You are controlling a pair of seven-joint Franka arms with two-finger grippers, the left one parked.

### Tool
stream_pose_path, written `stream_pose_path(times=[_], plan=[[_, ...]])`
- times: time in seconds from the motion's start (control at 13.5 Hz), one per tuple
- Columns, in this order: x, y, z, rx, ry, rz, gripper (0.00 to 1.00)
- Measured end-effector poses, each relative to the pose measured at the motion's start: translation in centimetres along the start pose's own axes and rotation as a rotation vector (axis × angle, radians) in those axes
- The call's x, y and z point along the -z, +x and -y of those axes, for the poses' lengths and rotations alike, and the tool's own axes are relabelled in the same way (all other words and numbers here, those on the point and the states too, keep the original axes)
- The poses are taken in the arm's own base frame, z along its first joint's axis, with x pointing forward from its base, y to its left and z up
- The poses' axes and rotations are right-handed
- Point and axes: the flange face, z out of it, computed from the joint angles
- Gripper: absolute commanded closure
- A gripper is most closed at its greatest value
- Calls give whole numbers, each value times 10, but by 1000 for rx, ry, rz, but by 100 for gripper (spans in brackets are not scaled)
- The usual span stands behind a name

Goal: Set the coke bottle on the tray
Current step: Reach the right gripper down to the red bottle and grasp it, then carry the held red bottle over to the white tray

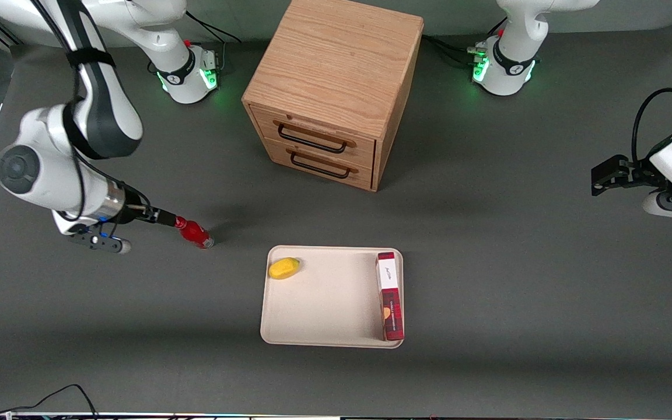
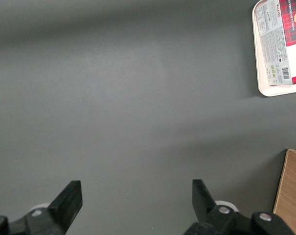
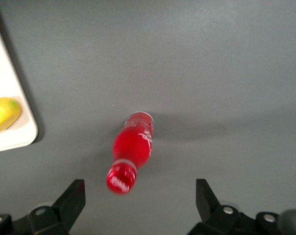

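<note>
Gripper: your right arm's tool hangs just above the cap end of the bottle, fingers spread wide with nothing between them.
Coke bottle: it stands on the bare table near the working arm's end, apart from the tray and farther from the front camera than the tray's nearest corner; in the front view it looks tilted, cap toward the arm.
Tray: it lies in front of the cabinet and nearer to the front camera, bottle not yet on it.
Risk, tipping: the bottle is narrow and tall, so you probably knock it over if one finger touches before the other.
Risk, slipping: the cap and neck are rounded and look smooth; a pinch high on the cap may let the body swing or drop.
Risk, crowding: the yellow fruit sits in the tray corner closest to the bottle and the dark red box lies along the edge toward the parked arm; aim for the bare middle or you nudge one.
Bottle, material: glossy red body with white lettering, ribbed red cap, clear base; likely light plastic.
Tray, material: matte cream, flat, rounded corners, low rim.
Table: dark grey, matte, even.
Cabinet: grained wood, two drawers, dark handles.
</note>
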Motion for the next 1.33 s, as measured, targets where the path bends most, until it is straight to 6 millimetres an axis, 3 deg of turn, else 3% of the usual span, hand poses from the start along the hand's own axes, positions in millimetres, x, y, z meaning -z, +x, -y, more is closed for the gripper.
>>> stream_pose_path(times=[0.22,0.3,0.37,0.44,0.52,0.96,1.04,1.11,1.33], plan=[[-41,-4,17,-33,16,-24,0],[-50,-6,21,-36,16,-25,18],[-55,-8,23,-35,12,-29,51],[-59,-9,23,-29,5,-34,91],[-62,-10,21,-17,-10,-42,100],[-56,-16,31,41,-53,-58,100],[-43,-15,32,46,-66,-46,100],[-17,-13,34,55,-83,-27,100],[108,-10,36,96,-100,-11,100]])
